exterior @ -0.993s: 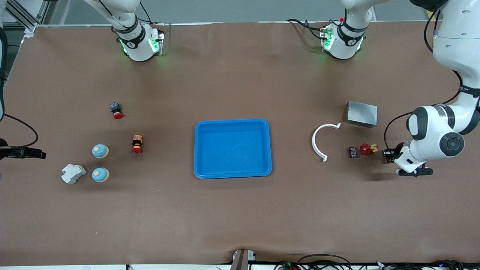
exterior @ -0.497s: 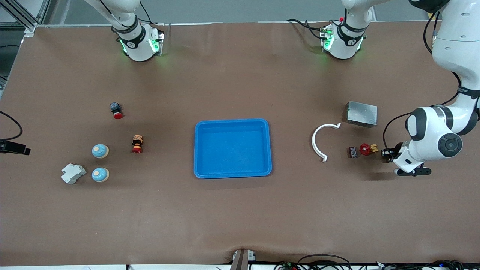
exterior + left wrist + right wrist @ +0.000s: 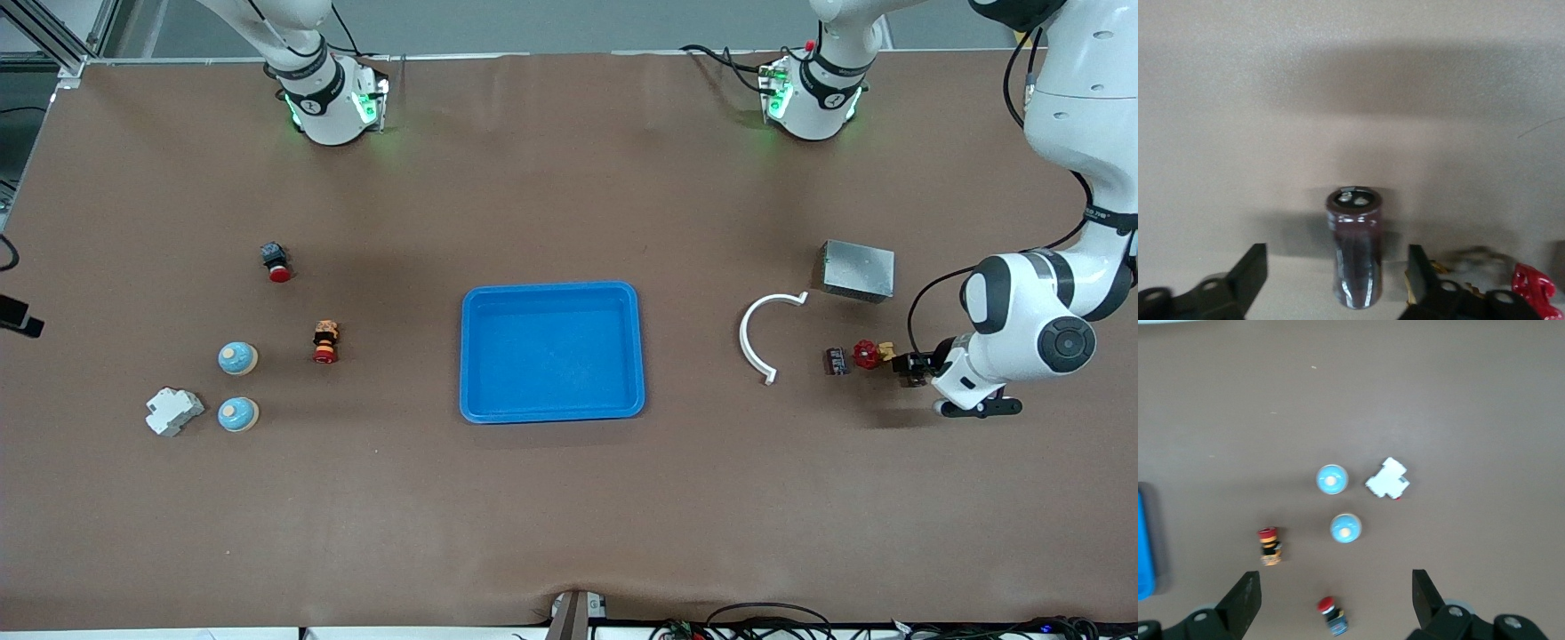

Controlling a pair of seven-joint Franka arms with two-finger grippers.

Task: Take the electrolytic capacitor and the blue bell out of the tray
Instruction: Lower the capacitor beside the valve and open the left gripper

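Note:
The dark capacitor [image 3: 836,360] sits on the table toward the left arm's end, beside a red valve handle [image 3: 867,354]. My left gripper [image 3: 905,366] is low beside the valve handle, open and empty. In the left wrist view the capacitor [image 3: 1355,250] lies just ahead, in line with the gap between the open fingers [image 3: 1250,275]. Two blue bells [image 3: 238,358] [image 3: 238,414] sit toward the right arm's end. My right gripper [image 3: 1335,590] is open and empty, high over that end; both bells [image 3: 1332,479] [image 3: 1346,528] show below it. It is almost out of the front view.
A blue tray [image 3: 551,289] sits mid-table. A white curved piece [image 3: 743,336] and a metal box [image 3: 858,269] lie near the capacitor. A red push button [image 3: 277,262], a small figure [image 3: 326,342] and a white breaker [image 3: 173,411] surround the bells.
My left gripper has opened beside the valve handle and capacitor. My right gripper has drawn back toward the table's edge, nearly leaving the front view.

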